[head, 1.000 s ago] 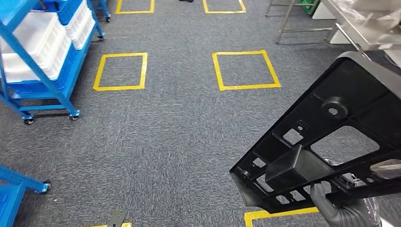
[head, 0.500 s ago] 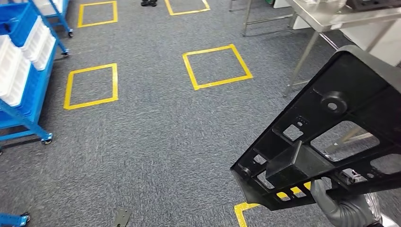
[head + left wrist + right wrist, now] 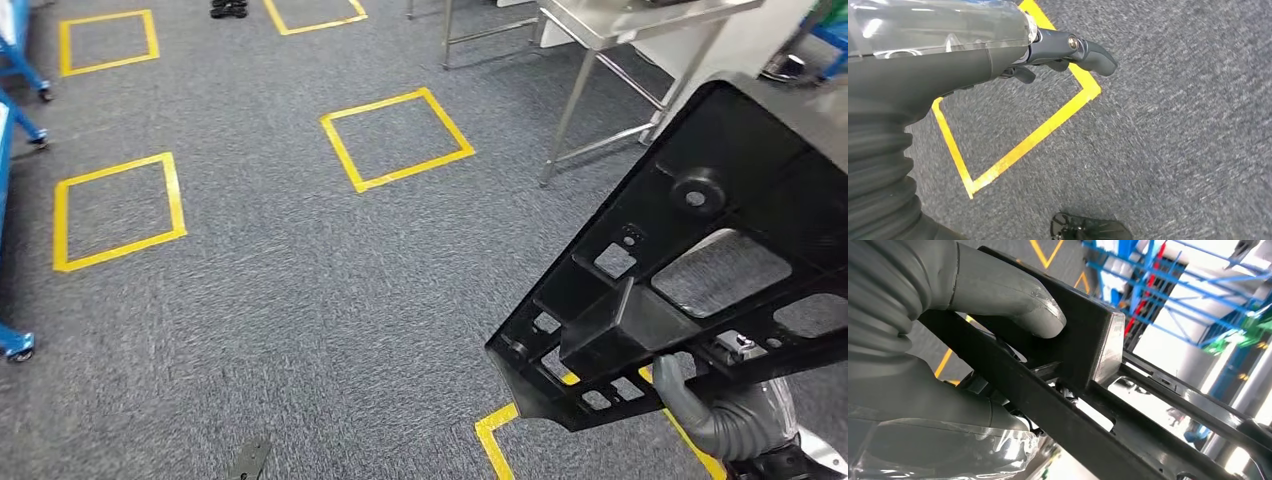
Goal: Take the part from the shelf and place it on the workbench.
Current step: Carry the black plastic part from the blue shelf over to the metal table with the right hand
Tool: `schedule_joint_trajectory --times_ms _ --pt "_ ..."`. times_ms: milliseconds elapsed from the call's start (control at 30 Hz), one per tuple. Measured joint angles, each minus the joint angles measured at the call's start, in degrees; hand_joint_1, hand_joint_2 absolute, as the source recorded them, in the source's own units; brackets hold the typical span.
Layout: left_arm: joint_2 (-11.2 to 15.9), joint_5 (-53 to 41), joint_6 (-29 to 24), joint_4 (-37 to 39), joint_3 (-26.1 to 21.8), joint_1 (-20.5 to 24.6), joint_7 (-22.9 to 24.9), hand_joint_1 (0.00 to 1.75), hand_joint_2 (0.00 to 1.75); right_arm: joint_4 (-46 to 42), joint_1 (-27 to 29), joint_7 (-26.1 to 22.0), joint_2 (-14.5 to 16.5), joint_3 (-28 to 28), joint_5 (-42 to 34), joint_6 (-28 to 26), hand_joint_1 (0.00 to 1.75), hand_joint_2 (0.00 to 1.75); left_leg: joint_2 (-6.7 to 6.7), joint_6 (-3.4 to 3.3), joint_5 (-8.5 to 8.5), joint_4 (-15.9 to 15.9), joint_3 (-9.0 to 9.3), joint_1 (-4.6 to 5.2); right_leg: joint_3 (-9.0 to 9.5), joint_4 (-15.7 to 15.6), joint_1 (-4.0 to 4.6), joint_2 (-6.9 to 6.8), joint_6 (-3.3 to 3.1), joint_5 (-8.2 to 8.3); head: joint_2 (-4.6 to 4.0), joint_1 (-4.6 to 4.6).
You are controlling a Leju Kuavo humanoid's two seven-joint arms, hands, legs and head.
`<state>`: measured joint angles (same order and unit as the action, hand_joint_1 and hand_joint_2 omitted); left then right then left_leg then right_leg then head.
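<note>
Head view: scene has swung since the earlier frames; steel workbench (image 3: 640, 20) now at one o'clock. Right hand (image 3: 715, 415) grips black part (image 3: 690, 280) at four o'clock. Left hand (image 3: 1048, 50) empty, fingers loosely curled. Carry proceeding.

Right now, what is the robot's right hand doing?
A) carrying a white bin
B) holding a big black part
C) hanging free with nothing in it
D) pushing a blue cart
B: in the head view the right hand grips the lower edge of the black part, and the right wrist view shows its thumb pressed on the part's block.
</note>
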<state>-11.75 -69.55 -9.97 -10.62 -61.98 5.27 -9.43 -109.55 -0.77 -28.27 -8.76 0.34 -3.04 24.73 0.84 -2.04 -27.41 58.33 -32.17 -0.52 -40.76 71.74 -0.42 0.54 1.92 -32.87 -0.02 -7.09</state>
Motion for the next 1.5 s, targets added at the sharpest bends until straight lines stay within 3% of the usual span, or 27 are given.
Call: schedule_joint_trajectory --times_ms 33,67,133,167,233,267,333,400,467,533,567,633,700,767,833,900,967,1033,1067,1100,1133,1200,1267,1333,1367,1433,1500 --pt "0.01 0.00 0.00 0.00 -0.01 -0.05 0.05 0.00 1.75 0.15 -0.04 0.12 0.01 0.02 0.00 0.03 1.75 1.75 0.73 -0.02 -0.10 0.01 0.03 0.04 -1.21 2.16 -0.07 -0.17 0.06 -0.42 0.00 0.00" --pt "0.02 0.00 0.01 0.00 -0.01 -0.04 0.09 0.00 1.75 0.27 -0.06 0.23 0.02 0.02 0.00 0.05 1.75 1.75 1.47 -0.02 -0.22 0.01 0.11 0.08 -1.37 2.22 -0.11 -0.29 0.04 0.29 0.00 0.01" --pt "0.01 0.00 0.02 0.01 -0.01 0.04 0.13 0.00 1.75 0.39 -0.24 0.38 0.02 0.03 -0.01 0.08 1.75 1.75 2.80 0.12 -0.53 -0.01 0.50 0.16 1.71 -3.90 0.05 -1.38 -0.39 4.11 0.00 0.01" --pt "-0.02 0.00 0.02 0.01 -0.01 0.06 0.14 0.00 1.75 0.39 -0.45 0.43 0.02 0.03 -0.02 0.08 1.75 1.75 3.42 0.25 -0.73 -0.03 0.76 0.26 3.86 -8.00 0.43 -2.94 -0.79 5.65 0.00 0.01" --pt "-0.07 0.00 0.02 0.01 -0.01 0.07 0.14 0.00 1.75 0.39 -0.91 0.52 0.03 0.07 -0.06 0.08 1.75 1.75 4.56 0.69 -1.07 -0.11 1.15 0.44 6.39 -13.03 1.23 -5.12 -1.53 6.97 0.00 0.00" --pt "-0.11 0.00 0.03 0.01 -0.02 0.06 0.15 0.00 1.75 0.39 -1.06 0.57 0.04 0.09 -0.09 0.08 1.75 1.75 5.17 0.95 -1.19 -0.19 1.31 0.50 6.52 -13.54 1.54 -5.28 -1.76 6.76 0.00 0.00" --pt "-0.21 -0.01 0.03 0.01 -0.04 0.13 0.16 0.00 1.75 0.37 -1.11 0.62 0.05 0.12 -0.13 0.08 1.75 1.75 6.12 1.54 -1.54 -0.36 1.80 0.49 6.74 -14.07 1.34 -3.69 -2.13 7.03 0.00 0.00" --pt "-0.27 -0.02 0.02 0.00 -0.05 0.21 0.15 0.00 1.75 0.35 -1.27 0.61 0.12 0.13 -0.16 0.07 1.75 1.75 4.10 2.11 -3.01 1.59 1.44 0.42 7.43 -14.95 0.77 -2.26 -2.63 7.40 0.00 -0.04" --pt "-0.26 -0.02 0.02 0.00 -0.05 0.14 0.15 0.00 1.75 0.37 -1.50 0.63 0.26 0.15 -0.17 0.08 1.75 1.75 0.70 2.47 -6.36 8.35 -1.67 0.29 7.80 -15.29 0.51 -0.84 -3.05 7.50 0.00 -0.07" --pt "-0.23 -0.02 0.02 0.00 -0.06 -0.09 0.17 0.00 1.75 0.39 -1.45 0.76 0.44 0.21 -0.15 0.10 1.75 1.75 -0.42 2.67 -8.63 15.28 -5.50 0.22 7.79 -15.15 0.50 0.84 -3.20 7.40 0.00 -0.08" --pt "-0.23 -0.03 0.02 0.00 -0.07 -0.17 0.17 0.00 1.75 0.39 -1.39 0.84 0.50 0.24 -0.15 0.10 1.75 1.75 -0.50 2.74 -8.07 16.06 -6.26 0.18 7.80 -15.02 0.47 1.75 -3.15 7.33 0.00 -0.07" --pt "-0.22 -0.04 0.02 0.00 -0.08 -0.17 0.18 0.00 1.75 0.39 -1.32 0.96 0.55 0.27 -0.15 0.10 1.75 1.75 -1.16 2.83 -3.93 11.06 -4.67 -0.05 7.86 -14.56 0.29 3.51 -2.82 7.03 0.00 -0.08" --pt "-0.21 -0.05 0.03 0.01 -0.07 -0.12 0.18 0.00 1.75 0.39 -1.35 1.07 0.58 0.28 -0.14 0.09 1.75 1.75 -3.65 2.80 -0.66 3.84 -1.72 -0.47 7.60 -13.73 0.17 5.03 -2.28 6.56 0.00 -0.07" --pt "-0.21 -0.06 0.08 0.02 -0.06 -0.10 0.21 0.00 1.75 0.38 -1.36 1.21 0.63 0.32 -0.14 0.08 1.75 1.75 -5.14 2.43 -0.30 1.09 -0.58 -0.55 6.98 -13.22 0.08 6.29 -1.60 6.44 0.00 -0.05" --pt "-0.21 -0.07 0.11 0.01 -0.08 -0.03 0.27 0.00 1.75 0.36 -1.23 1.29 0.66 0.34 -0.15 0.06 1.75 1.75 -4.12 1.69 -0.18 0.75 -0.47 -0.41 6.57 -13.25 -0.10 7.13 -0.93 6.59 0.00 -0.05" --pt "-0.18 -0.07 0.11 0.01 -0.11 0.06 0.30 0.00 1.75 0.34 -1.23 1.30 0.66 0.33 -0.15 0.02 1.75 1.75 -2.80 0.92 0.05 0.23 -0.19 -0.48 5.79 -11.67 -0.03 4.77 -0.33 5.59 0.00 -0.04" --pt "-0.15 -0.07 0.12 0.00 -0.13 0.00 0.32 0.00 1.75 0.34 -1.40 1.29 0.70 0.34 -0.15 -0.01 1.75 1.75 -1.42 0.41 0.05 -0.07 0.00 -0.46 2.94 -5.92 0.03 1.13 0.17 2.55 0.00 -0.04" --pt "-0.15 -0.07 0.13 0.00 -0.14 -0.17 0.33 0.00 1.75 0.36 -1.36 1.30 0.74 0.36 -0.15 -0.03 1.75 1.75 0.10 0.24 -0.17 -0.07 0.05 -0.35 -0.75 0.95 -0.20 -0.06 0.50 -0.06 0.00 -0.04" --pt "-0.14 -0.07 0.13 0.00 -0.15 -0.21 0.34 0.00 1.75 0.37 -1.29 1.31 0.74 0.36 -0.15 -0.03 1.75 1.75 0.85 0.27 -0.29 -0.07 0.12 -0.33 -1.54 2.23 -0.29 -0.22 0.56 0.02 0.00 -0.04" --pt "-0.14 -0.07 0.13 0.00 -0.16 -0.21 0.35 0.00 1.75 0.37 -1.26 1.33 0.74 0.36 -0.15 -0.03 1.75 1.75 1.60 0.32 -0.45 -0.07 0.26 -0.30 -1.17 1.31 -0.34 -0.40 0.54 1.20 0.00 -0.04" --pt "-0.15 -0.07 0.13 0.00 -0.16 -0.16 0.38 0.00 1.75 0.37 -1.26 1.35 0.74 0.36 -0.15 -0.03 1.75 1.75 2.27 0.42 -0.63 -0.07 0.51 -0.27 0.46 -1.89 -0.30 -0.87 0.39 3.23 0.00 -0.04" --pt "-0.18 -0.07 0.14 0.00 -0.16 -0.06 0.48 0.00 1.75 0.35 -1.41 1.46 0.75 0.37 -0.15 -0.04 1.75 1.75 3.45 0.75 -1.05 -0.11 1.09 -0.11 4.66 -9.94 0.23 -3.34 -0.25 6.54 0.00 -0.04" --pt "-0.21 -0.07 0.19 0.00 -0.16 -0.01 0.65 0.00 1.75 0.34 -1.69 1.61 0.78 0.40 -0.14 -0.05 1.75 1.75 4.54 1.27 -1.39 -0.22 1.50 0.07 6.47 -13.59 0.91 -4.79 -0.93 7.26 0.00 -0.04" --pt "-0.25 -0.07 0.24 0.00 -0.17 0.06 0.80 0.00 1.75 0.33 -1.84 1.79 0.79 0.41 -0.13 -0.02 1.75 1.75 5.75 1.86 -1.65 -0.54 1.97 0.20 6.49 -13.91 1.06 -3.53 -1.48 7.26 0.00 -0.04" --pt "-0.28 -0.07 0.27 0.00 -0.17 0.13 0.85 0.00 1.75 0.32 -1.85 1.87 0.80 0.40 -0.12 0.00 1.75 1.75 5.46 2.18 -1.95 -0.41 2.19 0.18 6.72 -14.29 0.90 -2.84 -1.73 7.39 0.00 -0.05" --pt "-0.31 -0.07 0.31 0.00 -0.19 0.22 0.87 0.00 1.75 0.28 -2.09 1.97 0.83 0.40 -0.10 0.05 1.75 1.75 2.82 2.62 -3.83 2.46 1.21 0.07 7.33 -15.06 0.41 -1.57 -2.37 7.69 0.00 -0.08" --pt "-0.29 -0.13 0.37 0.00 -0.19 0.11 0.89 0.00 1.75 0.29 -2.34 2.11 0.95 0.43 -0.08 0.09 1.75 1.75 0.02 2.79 -7.20 9.79 -2.48 -0.11 7.54 -15.18 0.21 -0.34 -2.76 7.68 0.00 -0.08"
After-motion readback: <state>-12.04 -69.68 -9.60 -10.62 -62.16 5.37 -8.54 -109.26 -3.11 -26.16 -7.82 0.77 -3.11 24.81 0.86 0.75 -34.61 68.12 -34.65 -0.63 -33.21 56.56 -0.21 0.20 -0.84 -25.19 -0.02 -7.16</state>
